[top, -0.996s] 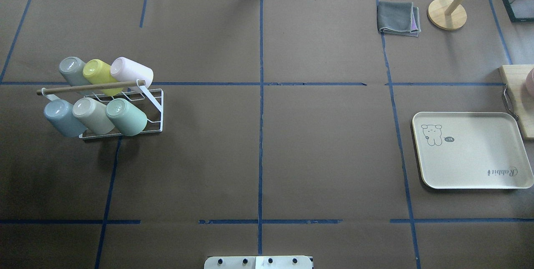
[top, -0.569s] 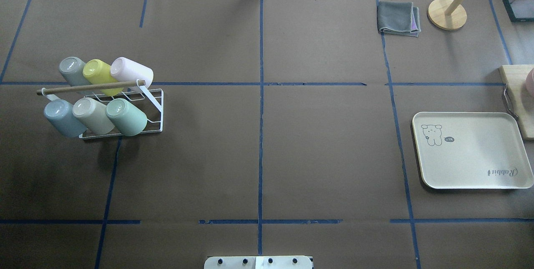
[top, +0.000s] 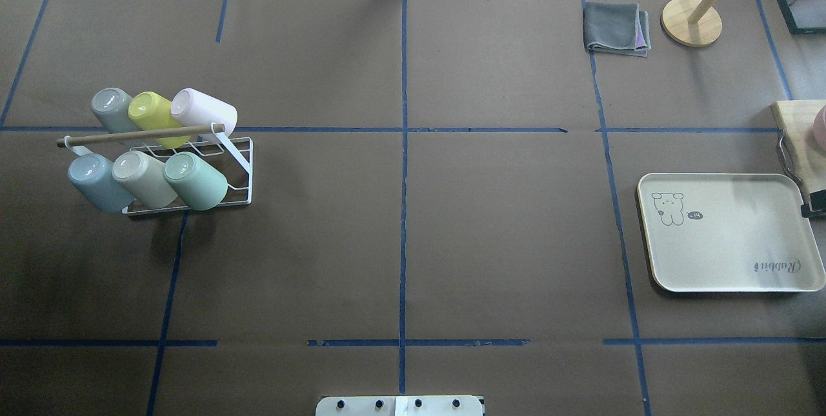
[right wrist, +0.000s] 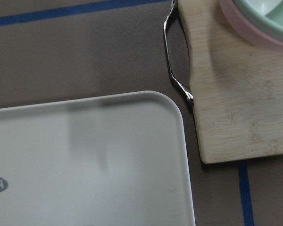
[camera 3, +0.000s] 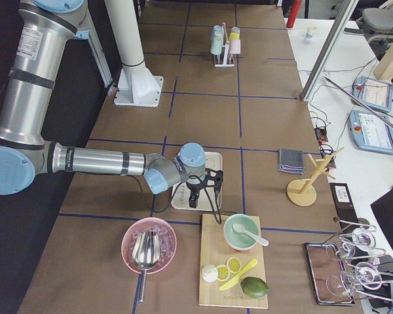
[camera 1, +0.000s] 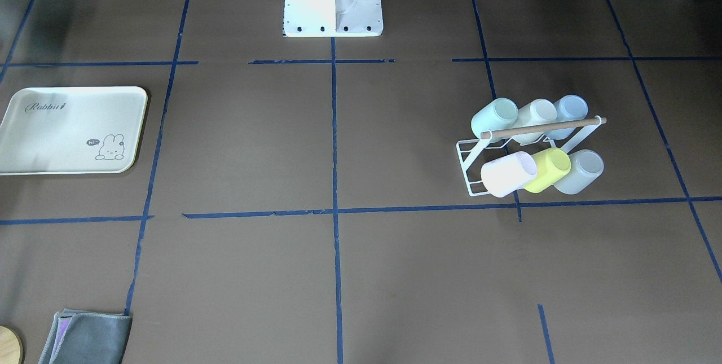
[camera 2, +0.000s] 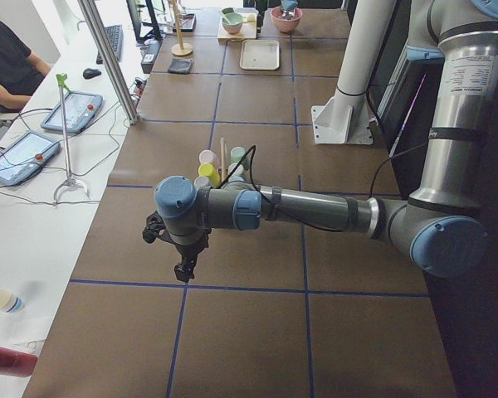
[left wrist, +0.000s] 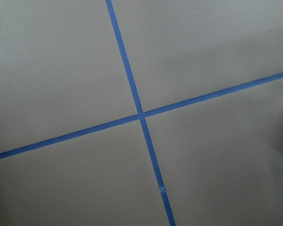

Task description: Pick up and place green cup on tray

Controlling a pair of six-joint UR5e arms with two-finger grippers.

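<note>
The pale mint-green cup point(top: 195, 181) lies tilted on the white wire rack point(top: 240, 164) at the table's left, at the right end of the near row; it also shows in the front view point(camera 1: 494, 117). The cream tray point(top: 729, 255) with the "Rabbit" script lies empty at the right, also in the front view point(camera 1: 67, 127) and the right wrist view point(right wrist: 85, 165). My left gripper point(camera 2: 183, 269) hangs over bare table far left of the rack; it is open. My right gripper point(camera 3: 200, 198) is over the tray's far right corner; its jaws do not show clearly.
Several other pastel cups sit on the rack, among them a yellow-green one point(top: 151, 114) and a pale blue one point(top: 97, 180). A wooden board point(right wrist: 236, 94) with a metal handle lies close beside the tray. A folded grey cloth point(top: 616, 28) and a wooden stand point(top: 692, 21) are at the far right.
A dark part of my right arm's end has come into the overhead view at the right edge, by the tray's far right corner. Cups, rack and tray have not moved.
</note>
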